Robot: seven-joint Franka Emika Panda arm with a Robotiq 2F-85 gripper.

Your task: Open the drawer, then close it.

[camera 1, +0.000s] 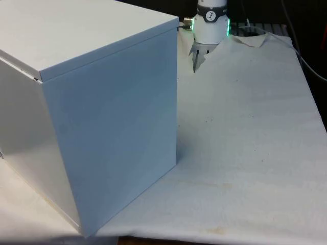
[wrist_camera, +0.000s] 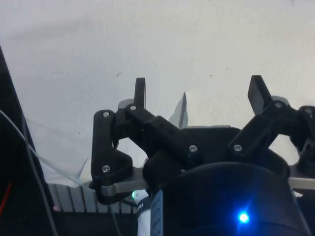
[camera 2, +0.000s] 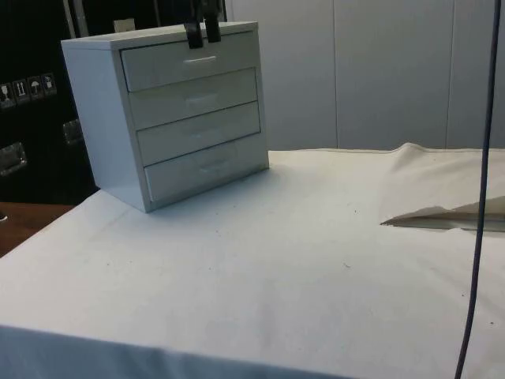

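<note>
- The white chest of drawers (camera 2: 170, 110) sat at the far left corner of the table (camera 2: 260, 268), fronts angled toward the camera.
- Four drawers were stacked in it, all pushed in flush, as far as I could tell.
- The gripper (camera 2: 203, 31) hung at the chest's top front edge, right above the top drawer (camera 2: 193, 60) and its handle (camera 2: 200, 59); fingers were apart.
- The white cloth (camera 2: 426, 197) was rumpled up near the table's right edge.
- A dark cable (camera 2: 479, 197) hung down on the right.

The end effector (wrist_camera: 199, 93) is held with its 2 black fingers (wrist_camera: 140, 92) spread wide apart, nothing gripped between them.
</note>
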